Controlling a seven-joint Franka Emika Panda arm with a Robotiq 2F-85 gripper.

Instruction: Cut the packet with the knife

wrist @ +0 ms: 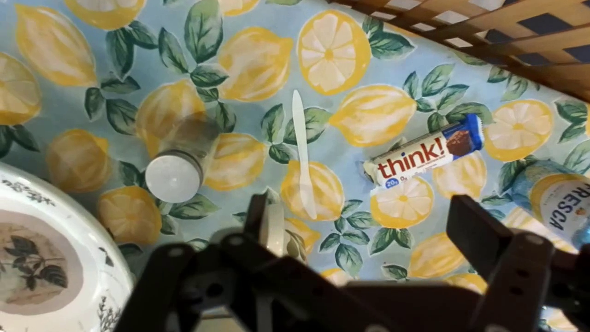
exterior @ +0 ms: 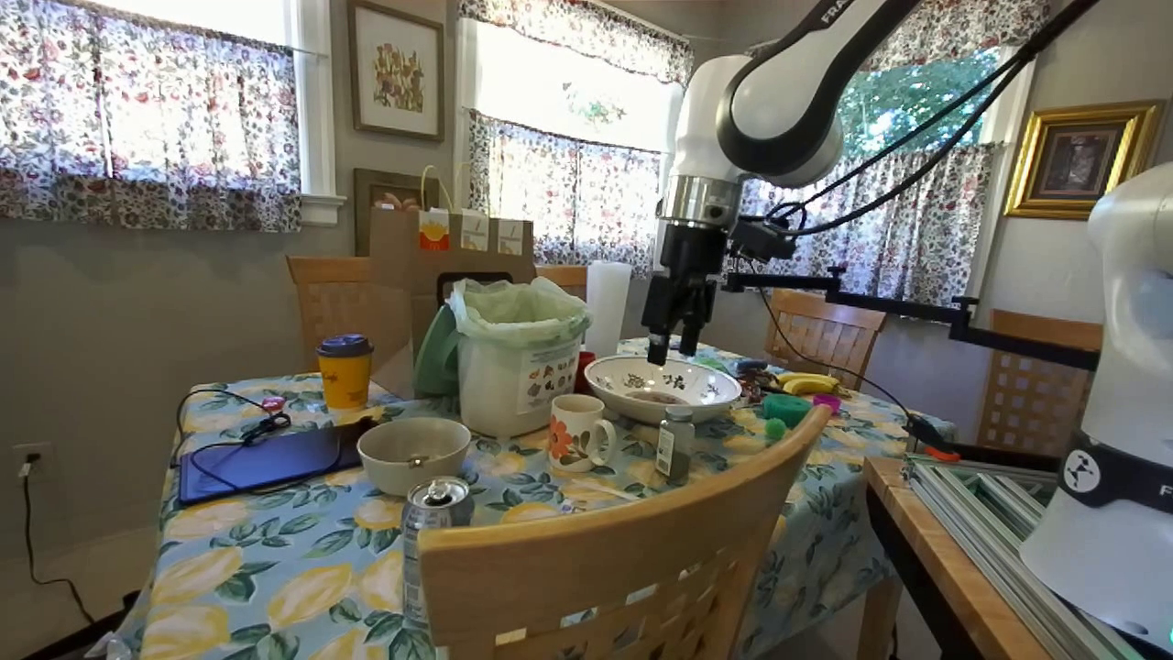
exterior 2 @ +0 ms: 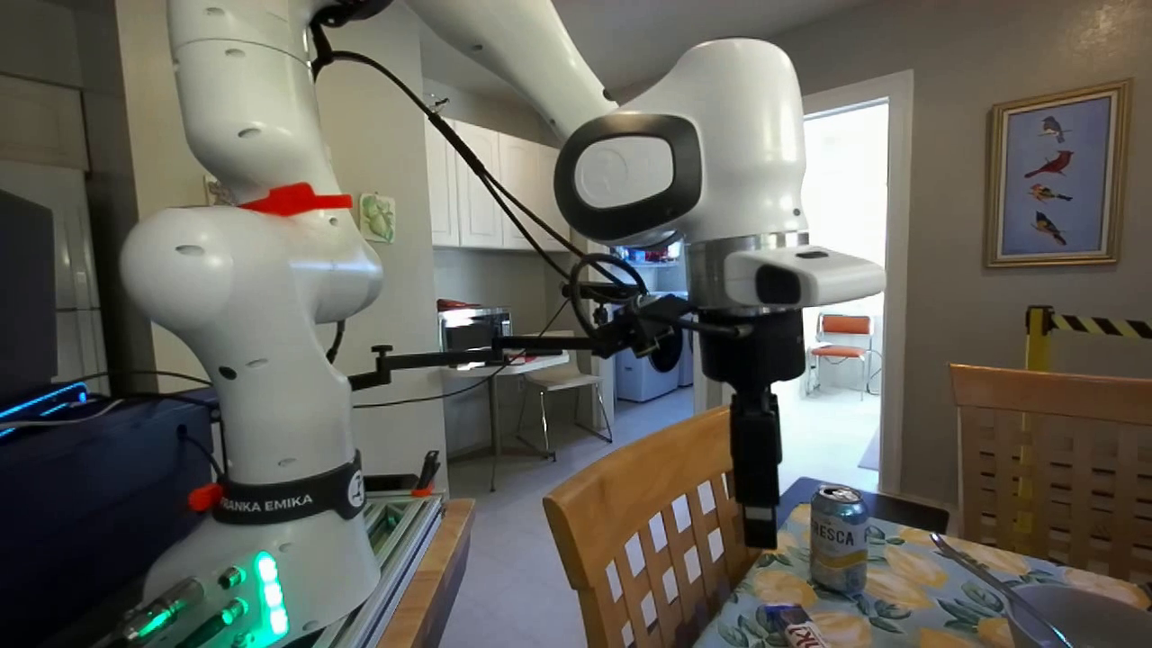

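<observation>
The knife (wrist: 302, 147) is a thin white plastic one lying flat on the lemon-print tablecloth in the wrist view. The packet (wrist: 426, 152) is a white and blue "think!" bar lying flat to the right of the knife, apart from it. The packet's end also shows at the bottom of an exterior view (exterior 2: 796, 625). My gripper (wrist: 359, 203) is open with nothing between its fingers. It hangs above the table, pointing down, in both exterior views (exterior: 674, 345) (exterior 2: 760, 526). It touches neither the knife nor the packet.
A glass jar (wrist: 174, 177), a large patterned bowl (wrist: 92, 240) and a mug (exterior: 570, 431) stand left of the knife. A Fresca can (wrist: 560, 203) stands right of the packet. A wooden chair back (exterior: 632, 559) rises at the table edge. A lined bin (exterior: 504, 385) stands further off.
</observation>
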